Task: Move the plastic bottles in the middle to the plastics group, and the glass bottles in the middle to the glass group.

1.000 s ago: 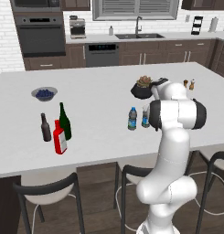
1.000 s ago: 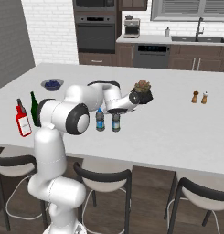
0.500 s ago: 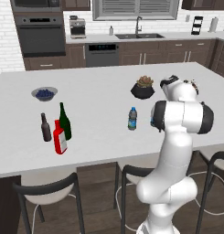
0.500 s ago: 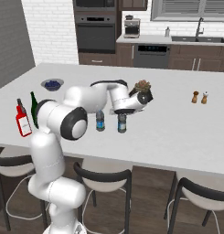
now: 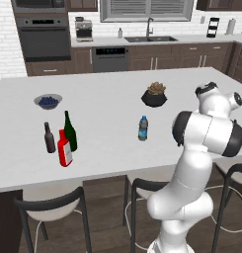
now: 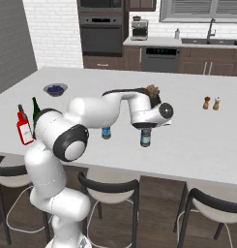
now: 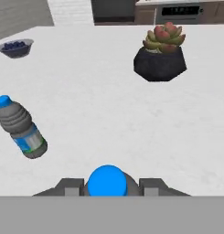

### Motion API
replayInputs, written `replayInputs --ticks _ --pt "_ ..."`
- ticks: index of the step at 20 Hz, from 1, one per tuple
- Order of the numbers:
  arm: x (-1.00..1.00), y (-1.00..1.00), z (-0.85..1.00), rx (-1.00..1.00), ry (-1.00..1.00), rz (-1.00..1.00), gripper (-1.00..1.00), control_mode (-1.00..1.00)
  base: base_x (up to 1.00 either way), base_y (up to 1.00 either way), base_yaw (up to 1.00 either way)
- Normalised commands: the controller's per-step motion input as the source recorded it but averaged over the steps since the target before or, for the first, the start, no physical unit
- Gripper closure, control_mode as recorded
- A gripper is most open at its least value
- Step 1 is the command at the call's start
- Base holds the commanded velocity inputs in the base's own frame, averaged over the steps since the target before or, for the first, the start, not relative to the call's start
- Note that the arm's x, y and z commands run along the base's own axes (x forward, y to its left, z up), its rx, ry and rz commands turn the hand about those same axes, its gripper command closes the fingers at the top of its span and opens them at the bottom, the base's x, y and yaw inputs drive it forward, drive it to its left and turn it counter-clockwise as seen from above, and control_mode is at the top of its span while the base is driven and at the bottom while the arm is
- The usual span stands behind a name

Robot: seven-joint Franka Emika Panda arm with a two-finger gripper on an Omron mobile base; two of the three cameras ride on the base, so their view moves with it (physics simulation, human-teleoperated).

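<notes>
Tool [image 7: 107, 183] astride blue-capped bottle [image 6: 146, 136], grip unclear, fingertips cut off, bottle body hidden

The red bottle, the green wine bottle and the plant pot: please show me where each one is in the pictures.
red bottle [image 5: 65, 152], left base view, on its white label.
green wine bottle [image 5: 70, 136], left base view, on its dark body.
plant pot [image 7: 160, 65], hand view, on its dark front wall.

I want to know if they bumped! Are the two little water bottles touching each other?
Apart. In the right base view, bare counter shows between the blue-label bottle and the bottle under the gripper. The hand view shows a wide gap too.
</notes>
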Motion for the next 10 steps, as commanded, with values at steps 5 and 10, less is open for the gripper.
replayInputs --ticks 5,10 --pt "-0.08 -0.77 0.05 0.00 0.04 -0.37 1.00 -1.00 0.00 0.00 0.00" --pt "-0.19 -0.79 0.00 0.00 0.08 -0.44 1.00 -1.00 0.00 0.00 0.00"
